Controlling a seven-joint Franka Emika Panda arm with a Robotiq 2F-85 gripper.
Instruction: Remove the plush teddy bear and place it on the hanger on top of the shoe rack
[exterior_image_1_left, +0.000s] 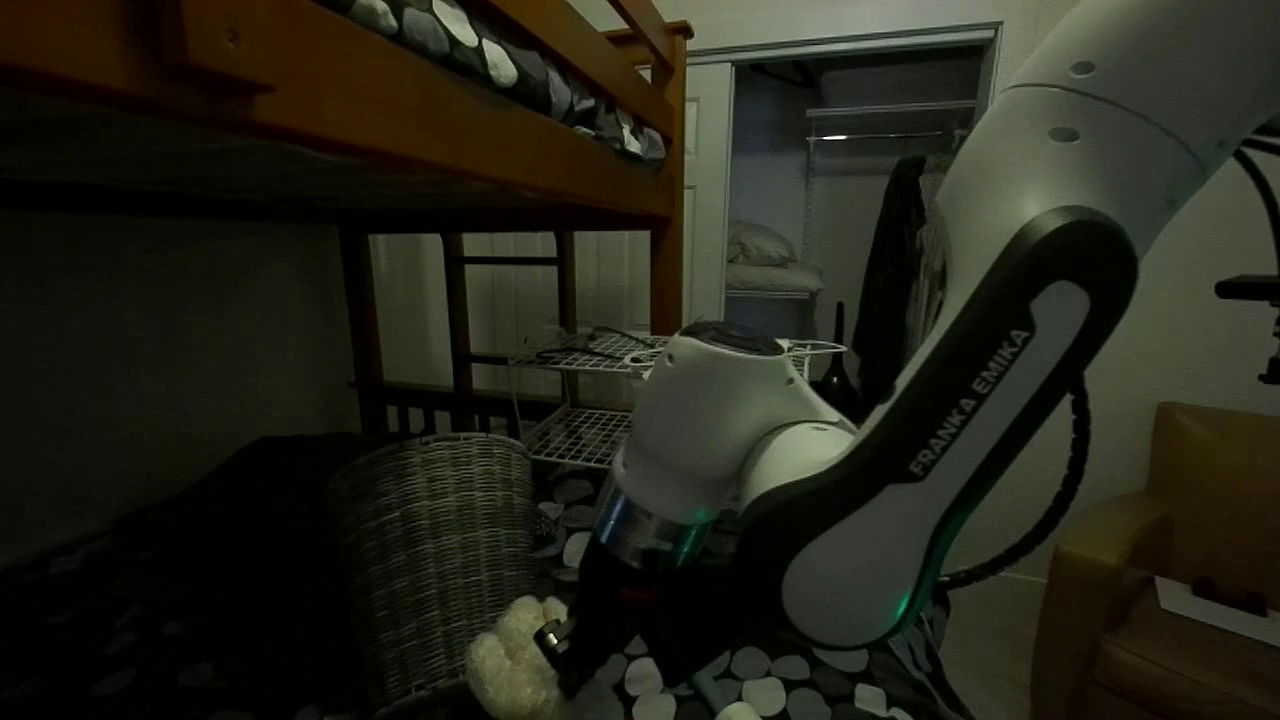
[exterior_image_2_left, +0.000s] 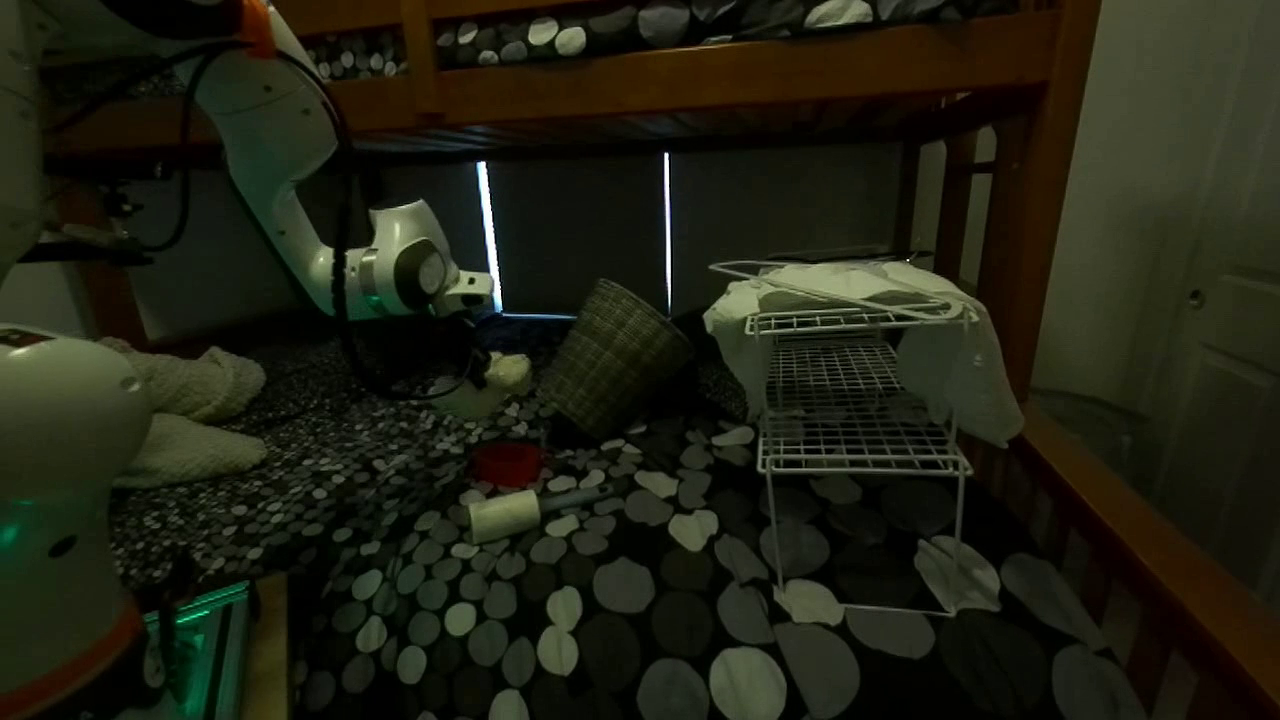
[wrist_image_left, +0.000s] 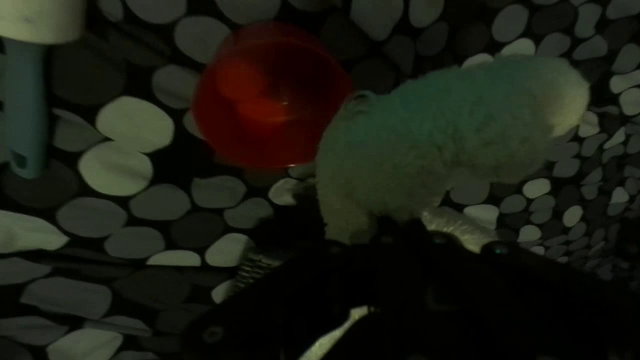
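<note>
We see a dim room with an open closet (exterior_image_1_left: 870, 85) and a wooden bunk bed (exterior_image_2_left: 740, 85). The lower bed is covered by a dark bedspread (exterior_image_2_left: 620, 640) with grey and white spots, and the upper bunk (exterior_image_1_left: 450, 120) makes a low ceiling over part of it. The robot arm (exterior_image_1_left: 870, 570) bends above this surface; a brown armchair (exterior_image_1_left: 1110, 560) stands well apart. Along one edge of the bed goes a wooden rail (exterior_image_2_left: 1170, 580). Near this rail the wire shoe rack (exterior_image_2_left: 865, 455) stands upright, with pale cloth (exterior_image_2_left: 975, 370) and a white hanger (exterior_image_2_left: 800, 285) at its top. The wicker basket (exterior_image_2_left: 615, 360) is tilted, and between it and the rack we see a strip of bedspread. Just beside the basket, the gripper (wrist_image_left: 400, 232) is narrowed and holds the plush teddy bear (wrist_image_left: 425, 135); whether the bear touches the bedspread, we cannot tell. Near it lie a pale roller (exterior_image_2_left: 503, 516) and a red bowl (exterior_image_2_left: 507, 463), and toward the rack the spotted surface spreads broadly.
</note>
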